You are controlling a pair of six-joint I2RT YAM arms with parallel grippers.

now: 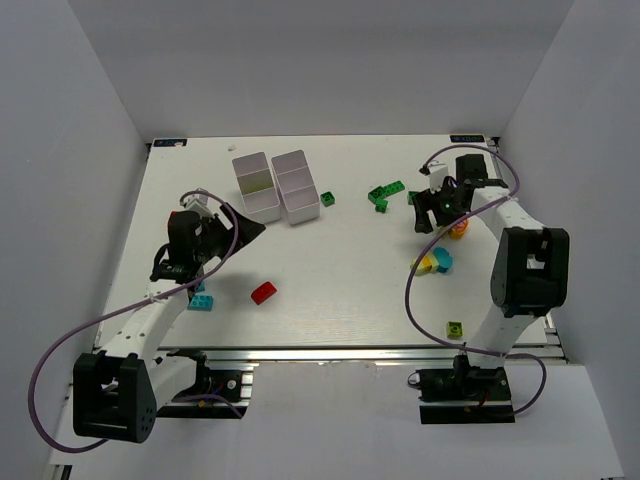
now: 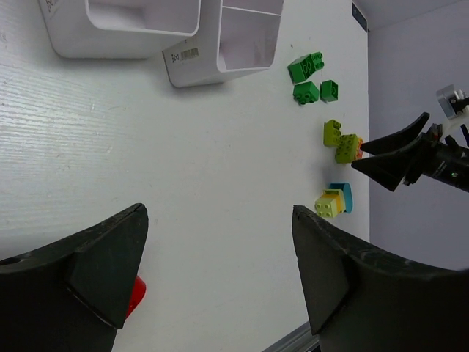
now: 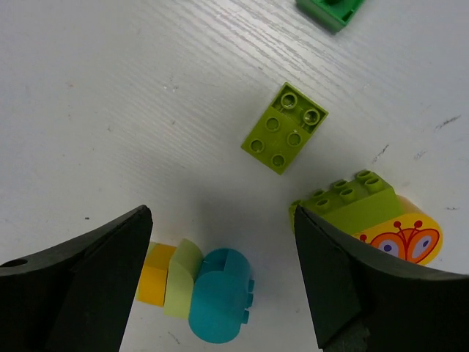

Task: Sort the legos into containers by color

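Two white three-compartment containers (image 1: 256,185) (image 1: 295,185) stand side by side at the back. My left gripper (image 1: 245,228) (image 2: 220,249) hovers open and empty in front of them. A red lego (image 1: 264,292) (image 2: 134,293) lies by its left finger, and a cyan lego (image 1: 200,298) lies under the arm. My right gripper (image 1: 425,212) (image 3: 220,249) is open above a lime lego (image 3: 284,127), a lime-on-orange pair (image 3: 352,209) and a cyan lego (image 3: 220,297) joined to yellow pieces (image 3: 155,273). It grips nothing.
Dark green legos (image 1: 385,193) (image 2: 306,67) lie right of the containers, and one more (image 1: 328,198) lies beside the right container. A lone lime lego (image 1: 455,328) lies near the front edge by the right arm's base. White walls enclose the table.
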